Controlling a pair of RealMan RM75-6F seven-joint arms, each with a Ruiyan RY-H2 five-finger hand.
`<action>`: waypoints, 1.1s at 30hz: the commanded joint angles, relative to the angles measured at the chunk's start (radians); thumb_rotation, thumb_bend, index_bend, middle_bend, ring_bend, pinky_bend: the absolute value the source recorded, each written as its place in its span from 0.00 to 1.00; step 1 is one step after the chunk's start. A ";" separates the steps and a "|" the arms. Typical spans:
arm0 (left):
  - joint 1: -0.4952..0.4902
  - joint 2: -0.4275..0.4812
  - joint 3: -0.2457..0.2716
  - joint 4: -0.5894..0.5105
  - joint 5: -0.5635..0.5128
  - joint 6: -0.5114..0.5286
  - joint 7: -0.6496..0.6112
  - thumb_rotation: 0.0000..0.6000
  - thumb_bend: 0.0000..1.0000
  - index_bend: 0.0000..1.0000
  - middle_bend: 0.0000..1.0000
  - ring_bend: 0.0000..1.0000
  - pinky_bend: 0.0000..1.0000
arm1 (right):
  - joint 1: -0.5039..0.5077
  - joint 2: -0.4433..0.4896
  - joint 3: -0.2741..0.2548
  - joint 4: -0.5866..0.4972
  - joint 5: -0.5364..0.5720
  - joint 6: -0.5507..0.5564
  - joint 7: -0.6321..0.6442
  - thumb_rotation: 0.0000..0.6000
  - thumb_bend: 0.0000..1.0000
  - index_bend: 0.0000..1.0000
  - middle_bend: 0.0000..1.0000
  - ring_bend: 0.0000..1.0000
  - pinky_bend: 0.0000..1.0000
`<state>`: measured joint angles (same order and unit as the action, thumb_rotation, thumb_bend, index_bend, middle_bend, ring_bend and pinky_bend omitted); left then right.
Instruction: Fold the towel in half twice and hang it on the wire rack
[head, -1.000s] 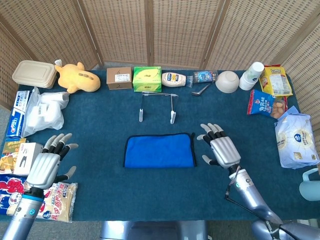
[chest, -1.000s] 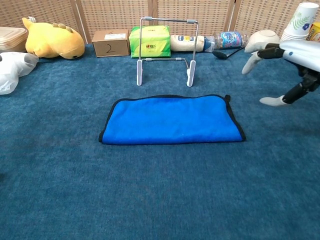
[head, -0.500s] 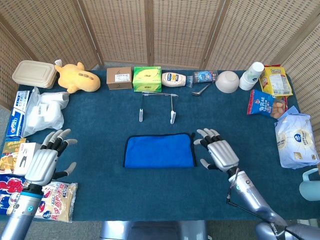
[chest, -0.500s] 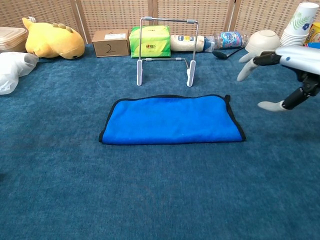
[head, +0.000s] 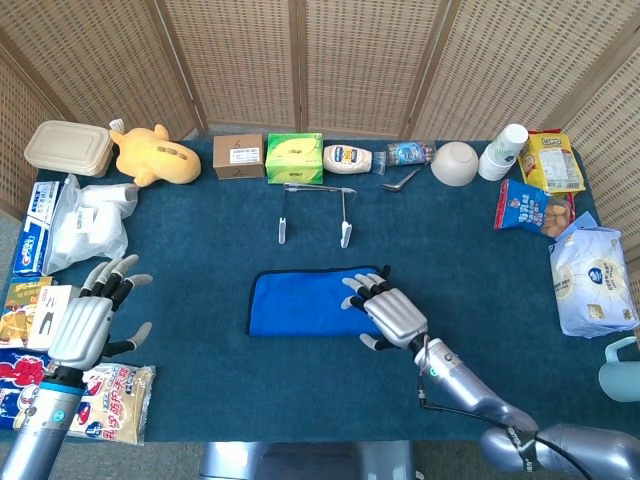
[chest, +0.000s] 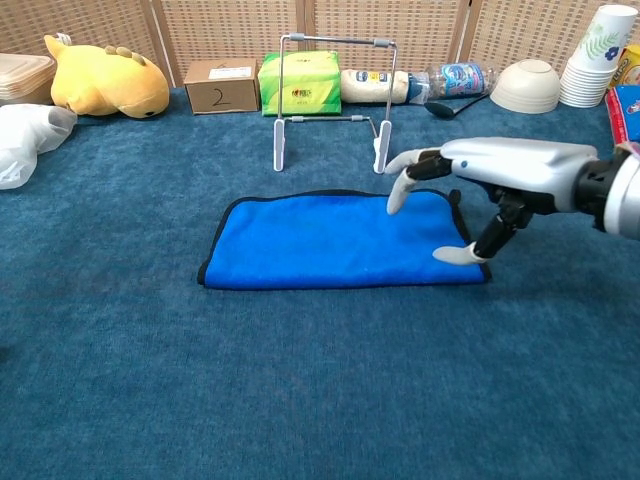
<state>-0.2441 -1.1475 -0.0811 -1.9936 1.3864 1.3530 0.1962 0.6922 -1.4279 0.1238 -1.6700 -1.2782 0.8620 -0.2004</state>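
A blue towel (head: 300, 303) (chest: 330, 243) with a dark edge lies flat on the table, folded into a long rectangle. Behind it stands the wire rack (head: 315, 212) (chest: 330, 98), bare. My right hand (head: 388, 313) (chest: 495, 172) hovers over the towel's right end with its fingers spread and nothing in them; the thumb tip is close to the towel's right front corner. My left hand (head: 90, 322) hangs open at the table's left front, far from the towel, and appears only in the head view.
Along the back: a yellow plush toy (head: 155, 155), cardboard box (head: 238, 156), green tissue box (head: 294, 157), bottle (head: 347, 158), bowl (head: 455, 163), paper cups (head: 502, 151). Snack bags (head: 592, 280) line the right edge, packets (head: 75, 225) the left.
My right hand has moved left from beside the towel to above its right end. The left hand has barely shifted. The towel has not moved.
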 joint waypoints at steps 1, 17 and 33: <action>0.000 0.000 0.001 0.001 -0.001 -0.002 -0.002 1.00 0.41 0.22 0.07 0.00 0.00 | 0.012 -0.009 0.000 0.010 0.016 -0.015 -0.019 1.00 0.33 0.29 0.07 0.00 0.00; -0.002 0.000 0.011 0.003 0.013 -0.007 -0.016 1.00 0.41 0.21 0.06 0.00 0.00 | 0.063 0.001 -0.027 0.019 0.132 -0.072 -0.142 1.00 0.35 0.35 0.08 0.00 0.00; -0.002 0.003 0.015 -0.001 0.023 -0.008 -0.018 1.00 0.41 0.21 0.05 0.00 0.00 | 0.101 0.019 -0.068 0.004 0.216 -0.086 -0.231 1.00 0.35 0.37 0.09 0.00 0.00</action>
<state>-0.2463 -1.1448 -0.0659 -1.9945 1.4093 1.3455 0.1781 0.7911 -1.4131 0.0607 -1.6601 -1.0663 0.7733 -0.4257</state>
